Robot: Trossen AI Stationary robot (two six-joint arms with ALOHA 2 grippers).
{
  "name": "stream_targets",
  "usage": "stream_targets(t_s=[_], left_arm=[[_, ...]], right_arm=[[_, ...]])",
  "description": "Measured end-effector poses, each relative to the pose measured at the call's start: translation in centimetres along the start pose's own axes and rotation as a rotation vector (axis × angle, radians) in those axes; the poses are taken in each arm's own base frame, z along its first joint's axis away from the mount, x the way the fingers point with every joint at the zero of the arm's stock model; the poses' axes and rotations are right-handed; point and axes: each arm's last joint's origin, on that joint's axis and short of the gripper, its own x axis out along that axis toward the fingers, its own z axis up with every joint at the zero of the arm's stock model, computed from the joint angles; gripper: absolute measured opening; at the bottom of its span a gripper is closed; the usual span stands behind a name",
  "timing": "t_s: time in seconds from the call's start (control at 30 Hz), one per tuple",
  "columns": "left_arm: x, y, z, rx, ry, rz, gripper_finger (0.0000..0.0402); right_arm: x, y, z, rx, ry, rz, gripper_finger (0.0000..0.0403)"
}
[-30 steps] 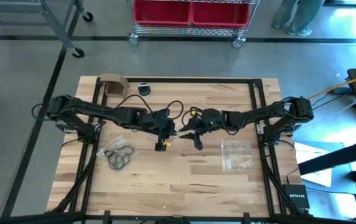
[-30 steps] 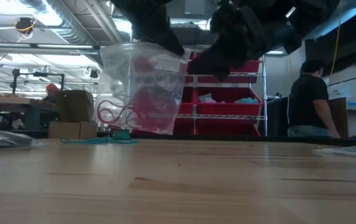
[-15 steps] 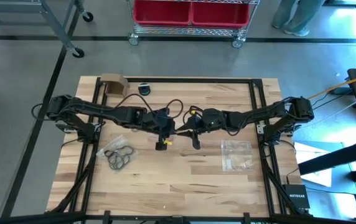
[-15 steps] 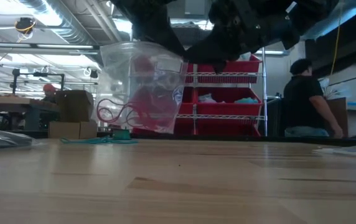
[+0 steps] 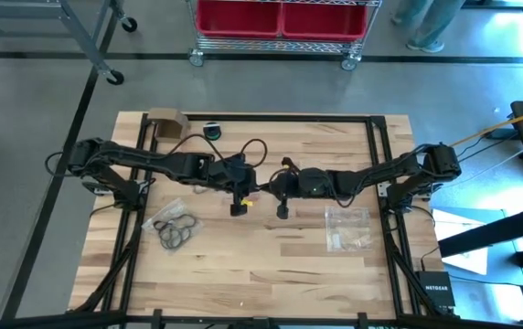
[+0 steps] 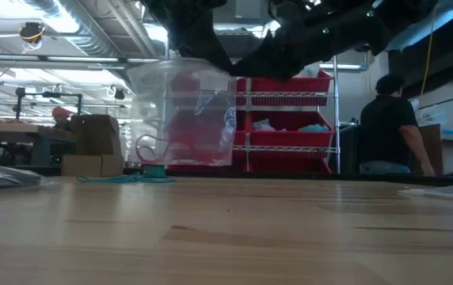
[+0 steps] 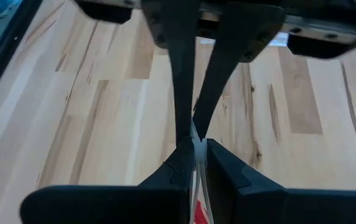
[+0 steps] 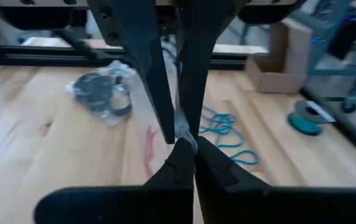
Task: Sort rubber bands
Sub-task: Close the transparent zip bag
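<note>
Rubber bands: the red ones (image 6: 185,134) sat inside a clear zip bag (image 6: 180,111) held up over mid-table, one red loop showing inside at the bag's side. The teal ones (image 6: 127,178) lay loose on the wood behind it, and the black ones (image 5: 176,229) were in a second bag near the left edge. What changed: the right gripper (image 5: 263,193), spread a second earlier, moved in and pinched shut on the bag's top edge, nose to nose with the left gripper (image 5: 241,193), already clamped on the same edge. The bag hung squarer than before. An empty bag (image 5: 346,227) waited on the right. My read: both arms now had the mouth, so pulling it open or sealing it came next.
</note>
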Motion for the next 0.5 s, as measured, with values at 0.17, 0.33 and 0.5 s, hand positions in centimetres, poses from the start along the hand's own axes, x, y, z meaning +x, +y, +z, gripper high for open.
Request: stream_targets(t_s=[0.17, 0.33, 0.5], left_arm=[[0.0, 0.0, -0.1, -0.007, 0.016, -0.004, 0.0017], [0.3, -0.4, -1.8, 0.011, 0.162, -0.061, 0.0017], [0.0, -0.4, -2.1, 0.006, 0.197, -0.03, 0.0017]], right_arm=[[-0.1, 0.4, 0.2, -0.001, -0.017, -0.066, 0.0], [-0.3, -0.2, 1.3, 0.027, -0.094, -0.16, 0.0001], [-0.8, 0.0, 1.3, 0.012, -0.069, -0.106, 0.0001]])
